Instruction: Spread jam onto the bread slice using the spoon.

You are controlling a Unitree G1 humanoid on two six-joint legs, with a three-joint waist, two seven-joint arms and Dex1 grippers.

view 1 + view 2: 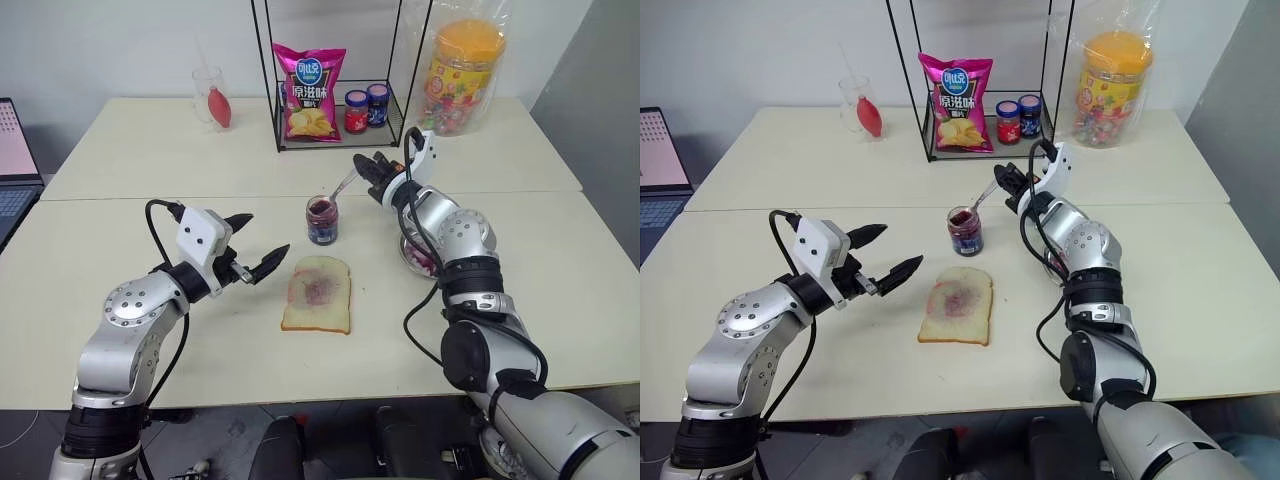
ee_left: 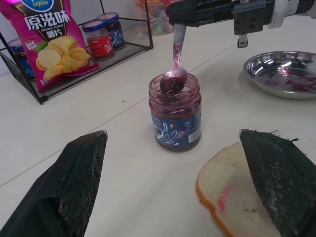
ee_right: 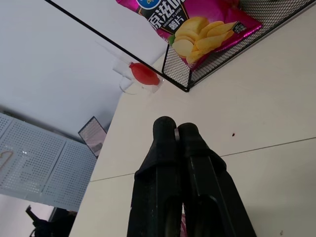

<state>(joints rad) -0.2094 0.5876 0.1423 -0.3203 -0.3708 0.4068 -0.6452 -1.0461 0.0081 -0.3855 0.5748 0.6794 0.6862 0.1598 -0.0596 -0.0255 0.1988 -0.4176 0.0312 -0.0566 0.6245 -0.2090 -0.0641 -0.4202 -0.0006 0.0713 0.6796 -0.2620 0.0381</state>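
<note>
The bread slice (image 1: 318,294) lies flat on the table near the middle, with a reddish-purple smear of jam (image 1: 318,288) at its centre. Behind it stands an open jam jar (image 1: 322,220) with dark jam inside. My right gripper (image 1: 366,166) is shut on the handle of the silver spoon (image 2: 175,69), whose jam-coated bowl sits at the jar's mouth. To the left of the bread, my left gripper (image 1: 255,243) hovers open above the table with nothing between its fingers (image 2: 74,187).
A round steel dish (image 2: 284,74) smeared with jam lies right of the jar. A black wire rack (image 1: 340,120) at the back holds a chip bag (image 1: 310,92) and three small jars (image 1: 366,108). A plastic candy tub (image 1: 460,75) and a glass (image 1: 212,97) stand behind.
</note>
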